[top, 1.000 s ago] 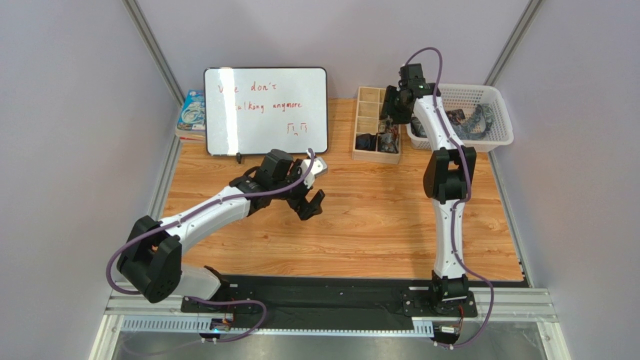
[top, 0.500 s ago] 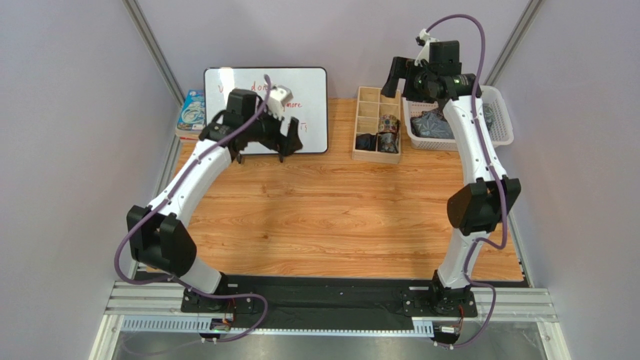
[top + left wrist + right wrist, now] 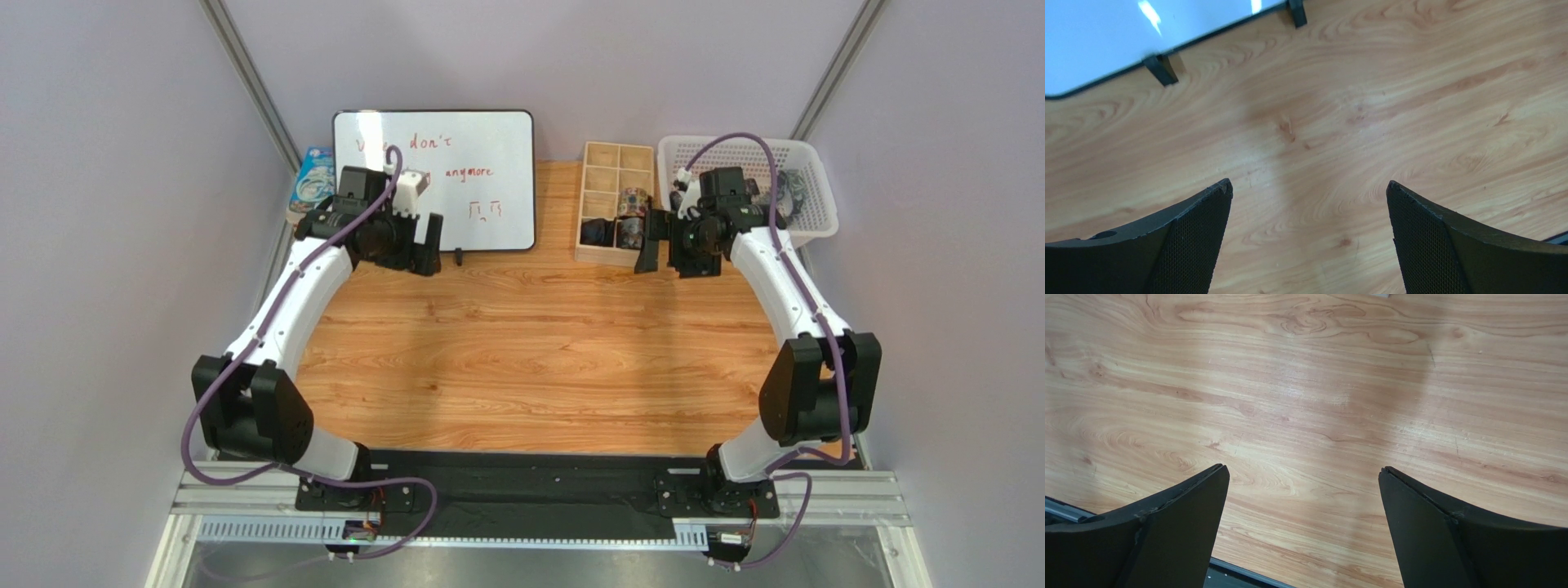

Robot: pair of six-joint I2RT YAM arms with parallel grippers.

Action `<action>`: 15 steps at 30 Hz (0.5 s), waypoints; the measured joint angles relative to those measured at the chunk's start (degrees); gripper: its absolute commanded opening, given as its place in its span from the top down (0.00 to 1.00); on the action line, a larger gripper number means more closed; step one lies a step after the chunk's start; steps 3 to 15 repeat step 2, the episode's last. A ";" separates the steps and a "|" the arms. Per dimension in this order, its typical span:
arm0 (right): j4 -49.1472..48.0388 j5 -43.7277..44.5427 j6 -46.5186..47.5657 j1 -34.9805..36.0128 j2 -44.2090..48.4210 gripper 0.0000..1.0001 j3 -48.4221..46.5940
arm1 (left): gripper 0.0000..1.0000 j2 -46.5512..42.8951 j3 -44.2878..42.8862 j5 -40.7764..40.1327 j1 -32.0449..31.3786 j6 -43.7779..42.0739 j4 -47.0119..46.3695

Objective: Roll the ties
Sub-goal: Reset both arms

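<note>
While empty, 2 hands (image 3: 1309,190) (image 3: 1303,471), 1 basket (image 3: 819,184)

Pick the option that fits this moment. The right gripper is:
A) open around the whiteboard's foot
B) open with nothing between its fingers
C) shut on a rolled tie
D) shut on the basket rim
B: in the right wrist view the right gripper stands wide open, and only the wooden table shows through the gap.

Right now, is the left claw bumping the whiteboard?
Apart. In the left wrist view, a strip of bare table lies between the open left gripper and the whiteboard with its feet.
</note>
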State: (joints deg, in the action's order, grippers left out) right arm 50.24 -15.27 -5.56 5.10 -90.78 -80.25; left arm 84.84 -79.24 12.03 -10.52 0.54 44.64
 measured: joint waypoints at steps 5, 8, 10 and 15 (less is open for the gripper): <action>-0.20 -0.48 0.07 0.00 1.53 0.00 2.08 | 0.01 -2.47 3.45 -0.61 0.02 0.07 1.31; -0.20 -0.48 0.07 0.00 1.53 0.00 2.08 | 0.01 -2.47 3.45 -0.61 0.02 0.07 1.31; -0.20 -0.48 0.07 0.00 1.53 0.00 2.08 | 0.01 -2.47 3.45 -0.61 0.02 0.07 1.31; -0.20 -0.48 0.07 0.00 1.53 0.00 2.08 | 0.01 -2.47 3.45 -0.61 0.02 0.07 1.31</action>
